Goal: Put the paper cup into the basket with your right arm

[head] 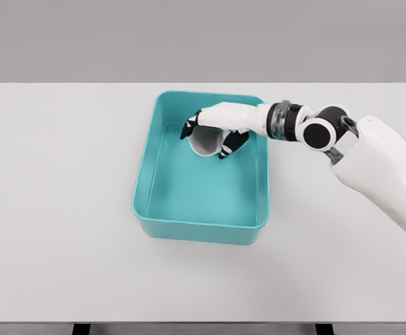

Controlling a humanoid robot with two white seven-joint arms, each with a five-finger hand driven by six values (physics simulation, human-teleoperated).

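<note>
Your right hand (213,132) is wrapped around the paper cup (206,143), fingers curled over it: dark fingertips (188,130) show on the cup's left side, and more on its right, near the lower edge. The palm sits on top of the cup, so you see only the lower part of the cup beneath the hand.

The cup is held over the inside of the basket (199,227), in its far half and about midway between the left and right walls. You cannot tell from this single view whether the cup touches the basket floor or hangs just above it. The cup is grey-white and lies tilted, not upright. A rounded end faces down and toward the camera; whether that is the mouth or the base you cannot make out. Its long axis runs from that near, low end up and back under the palm, roughly away from you.

The right arm (370,157) comes in from the right edge, forearm angled up and to the left, with a black joint (318,134) at the wrist just outside the basket's right rim. The wrist section crosses above that rim, reaching in over the far right corner.

The basket is a teal rectangular tub with rounded corners, its long sides running away from you. It stands on the white surface (56,209), near the middle. Apart from the cup and hand, only the teal floor shows inside it.

Your left arm does not show in the head view.
</note>
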